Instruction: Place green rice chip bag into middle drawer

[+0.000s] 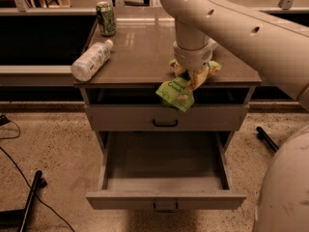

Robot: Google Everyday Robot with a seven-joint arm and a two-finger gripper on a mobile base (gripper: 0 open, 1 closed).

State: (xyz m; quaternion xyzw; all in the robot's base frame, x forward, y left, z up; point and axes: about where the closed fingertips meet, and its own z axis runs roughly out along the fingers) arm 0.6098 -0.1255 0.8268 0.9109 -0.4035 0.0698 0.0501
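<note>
Carry phase, we judge. Our two-finger gripper [194,75] is clamped on the crinkly light-green rice chip bag [175,93], which hangs off the front edge of the brown cabinet top [140,57]. The wide grey middle drawer [164,199] stands open below. Next move calls for travel outward over it, then descent.

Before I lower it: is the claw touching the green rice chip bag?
Touching. The camera view shows the claw gripping the green rice chip bag, which hangs past the countertop edge.

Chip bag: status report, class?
Pincer at cabinet front edge, shut on chip bag. Bag hangs above open drawer. Cabinet edge in between.
</note>
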